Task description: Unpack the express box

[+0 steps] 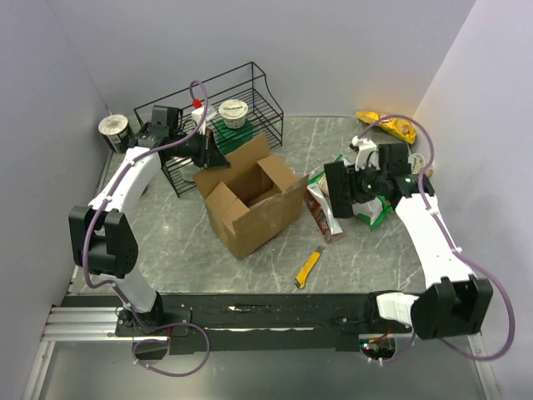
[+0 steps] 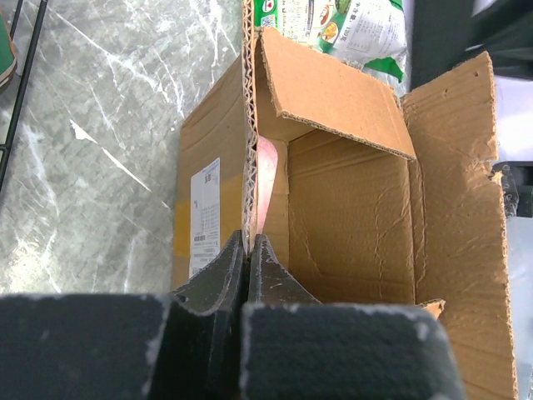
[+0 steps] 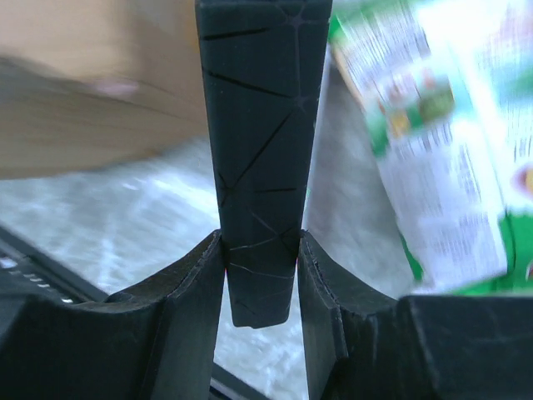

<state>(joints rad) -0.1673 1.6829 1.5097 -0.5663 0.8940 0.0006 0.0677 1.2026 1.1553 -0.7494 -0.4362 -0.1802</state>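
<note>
The express box (image 1: 250, 200) is a brown carton standing open in the middle of the table, its flaps up. In the left wrist view the express box (image 2: 358, 208) shows a white label on its outer wall and something pink (image 2: 266, 179) inside. My left gripper (image 2: 247, 242) is shut on the top edge of the box's wall, and the left gripper (image 1: 218, 158) reaches it from the rack side. My right gripper (image 3: 260, 242) is shut on a flat black item (image 3: 262, 125) with thin crack-like lines. The right gripper (image 1: 341, 187) holds it to the right of the box, above the table.
A black wire rack (image 1: 241, 100) behind the box holds a white cup (image 1: 234, 112). Another cup (image 1: 114, 129) stands at the far left. A yellow utility knife (image 1: 308, 268) lies in front. Red (image 1: 323, 208), green (image 1: 375, 208) and yellow (image 1: 387, 125) snack bags lie at right.
</note>
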